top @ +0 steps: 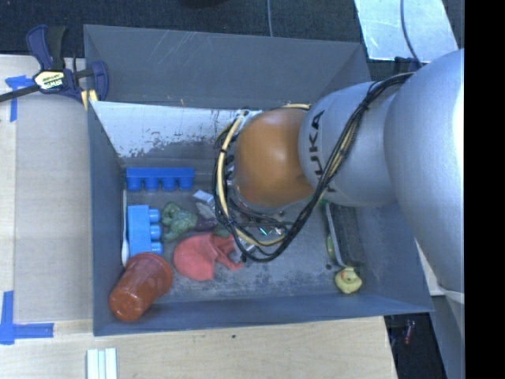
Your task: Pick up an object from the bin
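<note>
Jaws (hidden under wrist (268,160)) near red lump (197,257).

I log one grey bin (237,69). On its floor: blue toothed block (160,180), blue brick (144,227), green crumpled piece (180,219), red soft lump (199,257), rust-red cup (140,287), small yellow piece (348,280).

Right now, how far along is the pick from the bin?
Nothing looks picked: the blue block, red cup and yellow piece lie in the bin. In hand: the arm's orange-covered wrist hangs low by the pink lump. Left: a grasp and lift, neither visible.
</note>
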Available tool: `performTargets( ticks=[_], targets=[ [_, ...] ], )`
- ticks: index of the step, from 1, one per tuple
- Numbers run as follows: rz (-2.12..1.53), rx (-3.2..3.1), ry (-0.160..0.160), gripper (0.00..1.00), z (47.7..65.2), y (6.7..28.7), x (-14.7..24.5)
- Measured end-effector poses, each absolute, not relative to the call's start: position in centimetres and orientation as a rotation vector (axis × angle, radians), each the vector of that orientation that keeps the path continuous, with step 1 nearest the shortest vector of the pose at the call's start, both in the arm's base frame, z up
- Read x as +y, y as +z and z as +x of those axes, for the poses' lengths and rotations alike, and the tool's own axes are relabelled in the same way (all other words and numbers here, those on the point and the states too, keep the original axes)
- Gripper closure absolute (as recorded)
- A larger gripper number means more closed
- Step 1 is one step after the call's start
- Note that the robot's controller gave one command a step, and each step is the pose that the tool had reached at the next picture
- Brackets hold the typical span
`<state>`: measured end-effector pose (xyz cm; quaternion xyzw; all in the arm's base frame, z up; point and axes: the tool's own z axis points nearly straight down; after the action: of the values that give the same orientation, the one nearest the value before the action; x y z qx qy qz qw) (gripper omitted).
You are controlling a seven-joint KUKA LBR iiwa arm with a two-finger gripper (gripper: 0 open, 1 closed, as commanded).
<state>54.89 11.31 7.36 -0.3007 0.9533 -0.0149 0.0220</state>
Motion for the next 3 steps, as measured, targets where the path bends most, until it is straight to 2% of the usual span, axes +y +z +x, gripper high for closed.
performTargets(
  ticks=[1, 2, 3],
  targets=[
    [-0.927, 2.930, -0.036, 1.00, 55.39, 7.87, 11.89],
    [-0.927, 2.930, -0.036, 1.00, 55.39, 7.87, 11.89],
    [-1.072, 2.884, -0.046, 1.00, 56.19, 7.93, 12.05]
  ],
)
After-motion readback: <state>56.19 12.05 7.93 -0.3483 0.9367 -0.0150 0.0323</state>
